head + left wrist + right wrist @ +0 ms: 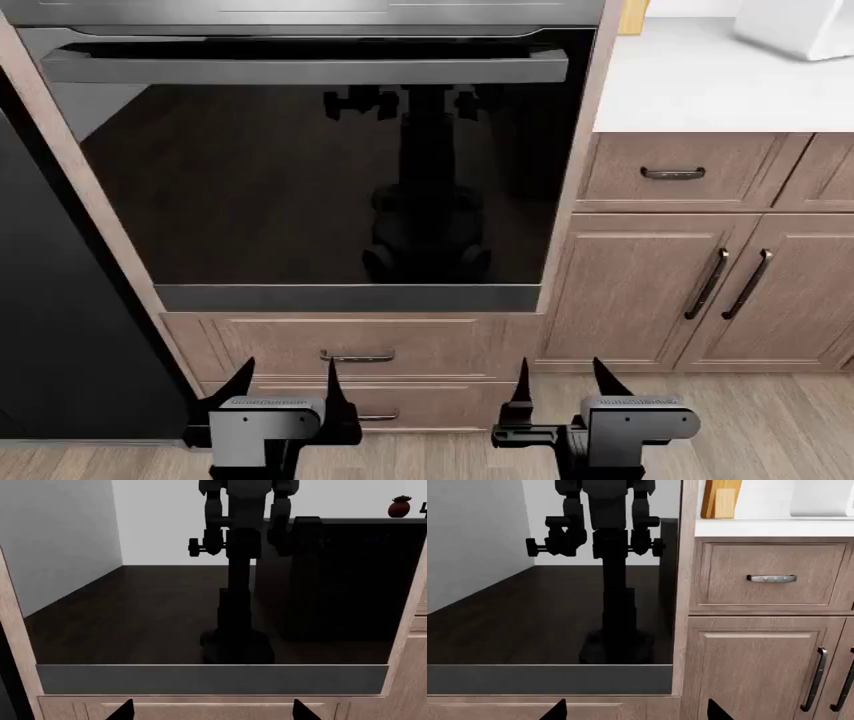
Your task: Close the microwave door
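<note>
The microwave and its door are out of view in every frame. Ahead of me is a built-in oven with a dark glass door point(320, 180) and a steel bar handle point(307, 68); the glass reflects my own body. In the head view my left gripper point(287, 385) and right gripper point(561, 385) hang low in front of the drawers under the oven, both open and empty. The left wrist view shows the left gripper point(213, 712) facing the oven glass point(213, 605), and the right gripper point(635, 712) faces the oven's right edge.
Wooden drawers point(354, 355) sit under the oven. At the right are cabinet doors point(641, 290), a drawer point(674, 173) and a white counter point(707, 80) carrying a white object point(801, 25) and wooden boards point(720, 497). A tall black panel point(54, 330) stands at the left.
</note>
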Controlling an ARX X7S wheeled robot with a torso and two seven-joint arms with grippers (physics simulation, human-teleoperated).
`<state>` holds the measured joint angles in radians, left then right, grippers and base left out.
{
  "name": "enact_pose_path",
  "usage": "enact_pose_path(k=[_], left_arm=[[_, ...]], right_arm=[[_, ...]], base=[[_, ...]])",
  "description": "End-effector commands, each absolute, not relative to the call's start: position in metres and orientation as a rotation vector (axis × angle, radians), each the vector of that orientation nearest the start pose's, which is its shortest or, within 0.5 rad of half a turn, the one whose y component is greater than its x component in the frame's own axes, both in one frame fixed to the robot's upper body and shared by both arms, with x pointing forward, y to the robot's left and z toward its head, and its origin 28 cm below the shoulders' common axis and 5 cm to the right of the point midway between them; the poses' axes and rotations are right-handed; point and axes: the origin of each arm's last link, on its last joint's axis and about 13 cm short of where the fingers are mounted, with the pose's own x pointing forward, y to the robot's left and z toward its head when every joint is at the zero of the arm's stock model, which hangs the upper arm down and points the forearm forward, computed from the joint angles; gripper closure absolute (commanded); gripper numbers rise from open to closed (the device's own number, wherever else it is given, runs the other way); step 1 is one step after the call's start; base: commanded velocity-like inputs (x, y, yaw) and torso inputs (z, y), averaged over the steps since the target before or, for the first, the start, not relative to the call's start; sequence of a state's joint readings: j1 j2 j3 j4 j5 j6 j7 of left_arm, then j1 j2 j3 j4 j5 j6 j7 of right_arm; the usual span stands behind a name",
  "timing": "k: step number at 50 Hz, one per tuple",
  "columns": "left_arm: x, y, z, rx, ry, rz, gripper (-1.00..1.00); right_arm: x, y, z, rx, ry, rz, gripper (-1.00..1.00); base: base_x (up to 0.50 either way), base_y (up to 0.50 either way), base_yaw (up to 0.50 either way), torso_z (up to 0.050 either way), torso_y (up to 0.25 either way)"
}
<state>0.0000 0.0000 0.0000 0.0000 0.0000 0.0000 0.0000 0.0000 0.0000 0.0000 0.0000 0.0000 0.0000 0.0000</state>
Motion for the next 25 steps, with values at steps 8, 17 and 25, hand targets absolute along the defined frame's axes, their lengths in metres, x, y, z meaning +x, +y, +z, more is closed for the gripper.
enact_pose_path(k=[8, 17, 25], left_arm=[[0.211, 0.205, 0.011, 0.005, 0.001, -0.003, -1.00], [0.209, 0.204, 0.019, 0.019, -0.036, -0.010, -1.00], [0.210, 0.202, 0.079, -0.035, -0.142, -0.024, -1.00]], right_arm=[[0.214, -0.095, -0.004, -0.026, 0.005, -0.028, -1.00], [0.220, -0.096, -0.013, -0.039, -0.014, -0.040, -1.00], [0.221, -0.097, -0.014, -0.074, -0.083, -0.035, -1.00]], base=[[0.00, 0.00, 0.00, 0.000, 0.000], [0.00, 0.00, 0.00, 0.000, 0.000], [0.00, 0.00, 0.00, 0.000, 0.000]])
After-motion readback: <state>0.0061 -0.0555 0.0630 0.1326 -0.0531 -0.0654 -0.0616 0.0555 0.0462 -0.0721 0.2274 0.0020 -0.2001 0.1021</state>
